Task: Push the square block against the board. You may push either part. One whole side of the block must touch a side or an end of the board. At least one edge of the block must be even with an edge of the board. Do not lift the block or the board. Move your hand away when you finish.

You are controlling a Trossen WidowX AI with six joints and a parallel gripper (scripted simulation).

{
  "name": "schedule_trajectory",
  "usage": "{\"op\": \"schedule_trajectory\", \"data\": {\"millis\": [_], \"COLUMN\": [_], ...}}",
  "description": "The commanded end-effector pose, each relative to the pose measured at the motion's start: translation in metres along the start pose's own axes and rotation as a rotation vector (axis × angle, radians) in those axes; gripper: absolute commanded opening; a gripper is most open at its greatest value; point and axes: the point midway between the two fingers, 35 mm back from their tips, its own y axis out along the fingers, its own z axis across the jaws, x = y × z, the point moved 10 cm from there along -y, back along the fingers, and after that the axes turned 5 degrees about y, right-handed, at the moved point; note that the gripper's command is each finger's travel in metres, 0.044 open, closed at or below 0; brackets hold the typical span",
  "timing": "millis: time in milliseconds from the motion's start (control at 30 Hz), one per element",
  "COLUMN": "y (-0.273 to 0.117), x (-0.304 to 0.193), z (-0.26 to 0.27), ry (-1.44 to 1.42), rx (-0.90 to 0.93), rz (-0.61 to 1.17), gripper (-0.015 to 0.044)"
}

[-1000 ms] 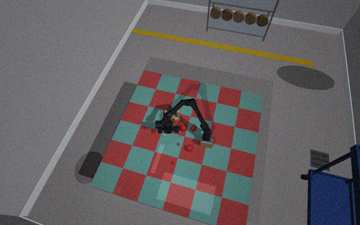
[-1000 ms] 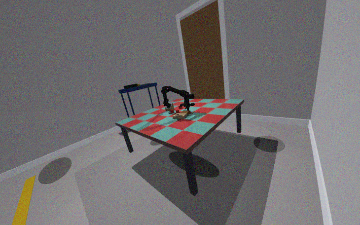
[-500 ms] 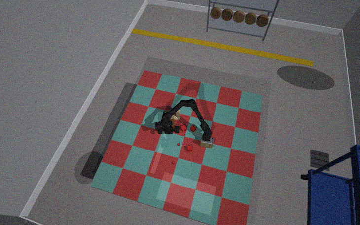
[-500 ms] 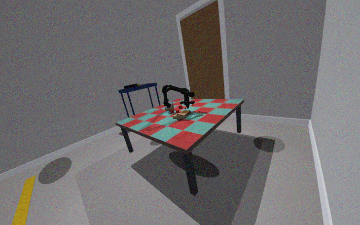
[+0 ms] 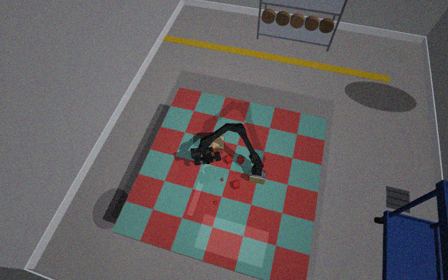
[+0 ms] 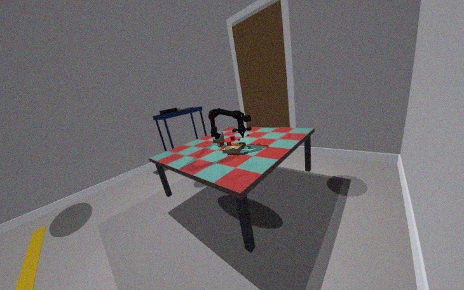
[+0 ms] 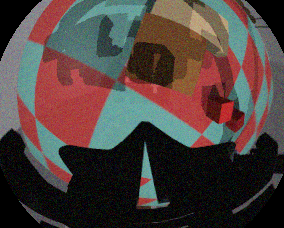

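The tan board [image 5: 218,140] [image 6: 231,149] [image 7: 177,9] lies flat on the checkered table. The brown square block [image 5: 214,151] [image 6: 241,144] [image 7: 190,60] lies beside it, partly under the arm in the top view. In the wrist view, one side of the block runs along the board's side with no gap that I can see. Their left edges look nearly in line there; whether they are exactly even I cannot tell. My gripper [image 6: 242,136] [image 7: 144,125] is shut and empty, above the table and apart from the block. Its shadow falls on the block.
Red pieces [image 5: 227,158] [image 5: 240,159] [image 7: 221,111] lie to the right of the block in the wrist view. Another red piece [image 5: 235,184] and small red bits [image 5: 221,179] [image 5: 215,202] lie on the checkered table [image 5: 299,222]. The arm's base [image 5: 257,178] stands beyond them.
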Motion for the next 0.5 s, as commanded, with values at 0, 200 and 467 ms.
{"op": "schedule_trajectory", "data": {"millis": [0,200,467], "y": [0.000,-0.002,-0.003], "x": [0.008,0.022,0.041], "z": [0.007,0.016,0.027], "ry": [-0.128,-0.335,-0.612], "rx": [-0.002,-0.002,-0.002], "rz": [-0.002,-0.001,0.000], "gripper": [0.0000,0.0000,0.0000]}}
